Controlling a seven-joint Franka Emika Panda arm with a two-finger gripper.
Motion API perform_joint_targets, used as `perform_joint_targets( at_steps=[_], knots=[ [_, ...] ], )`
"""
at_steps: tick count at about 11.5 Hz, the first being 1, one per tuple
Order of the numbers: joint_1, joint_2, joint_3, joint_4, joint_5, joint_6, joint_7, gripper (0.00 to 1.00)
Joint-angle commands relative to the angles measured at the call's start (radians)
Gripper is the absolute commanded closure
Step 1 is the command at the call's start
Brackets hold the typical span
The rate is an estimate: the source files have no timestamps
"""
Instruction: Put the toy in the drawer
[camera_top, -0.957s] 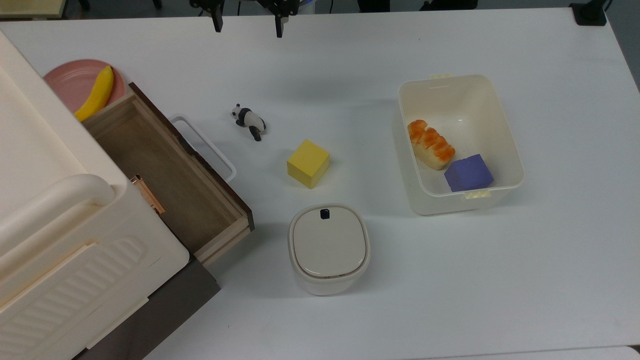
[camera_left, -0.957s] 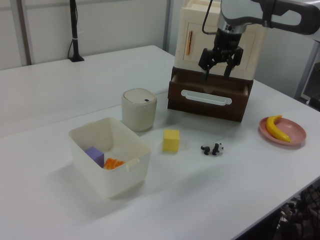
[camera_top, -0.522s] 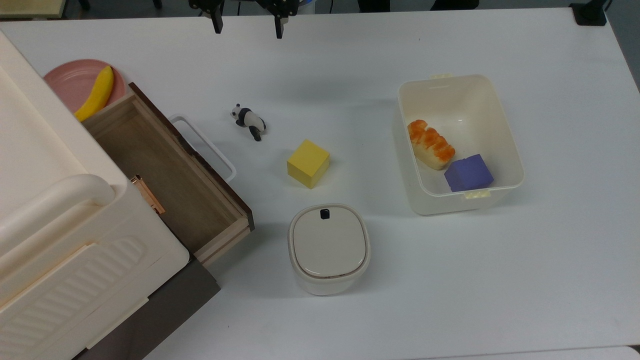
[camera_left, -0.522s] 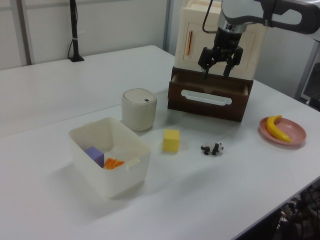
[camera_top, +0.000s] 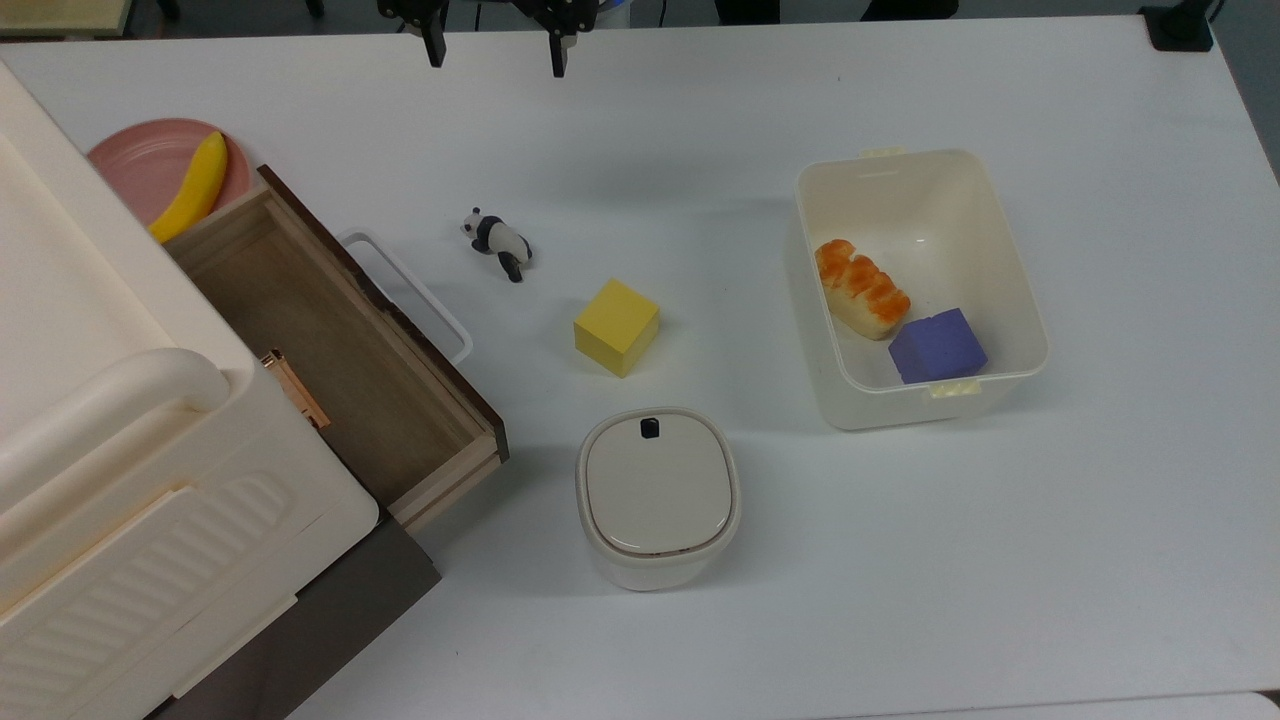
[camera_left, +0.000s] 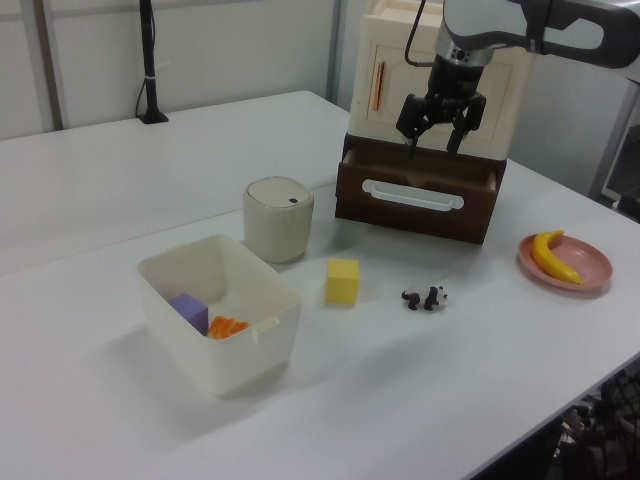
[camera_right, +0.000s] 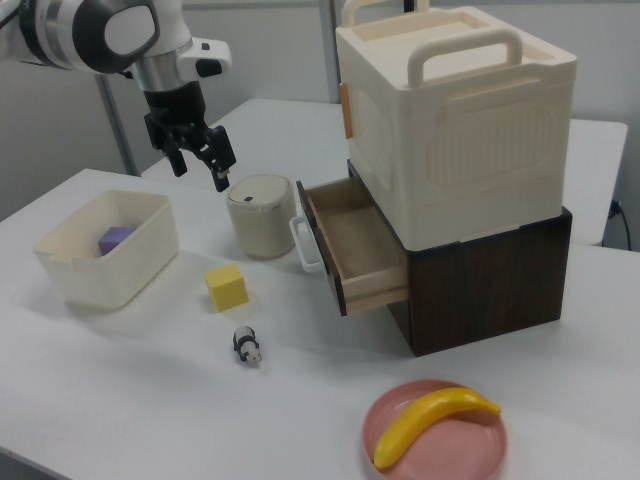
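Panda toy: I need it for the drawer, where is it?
The panda toy lies on the white table, in the top view between the open drawer to its left and the yellow block.

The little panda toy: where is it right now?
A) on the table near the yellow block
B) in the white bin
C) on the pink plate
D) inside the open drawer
A: the panda toy lies on the bare table near the yellow block, outside the open drawer.

Bright, even light; soft shadows.
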Motion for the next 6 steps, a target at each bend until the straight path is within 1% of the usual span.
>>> perform_joint_targets(
  at_steps=[1,6],
  knots=[
    [0.020,-0.010,-0.019,-0.015,0.021,0.020,0.003,0.00],
    [0.020,-0.013,-0.019,-0.021,0.021,0.018,0.003,0.00]
  ],
)
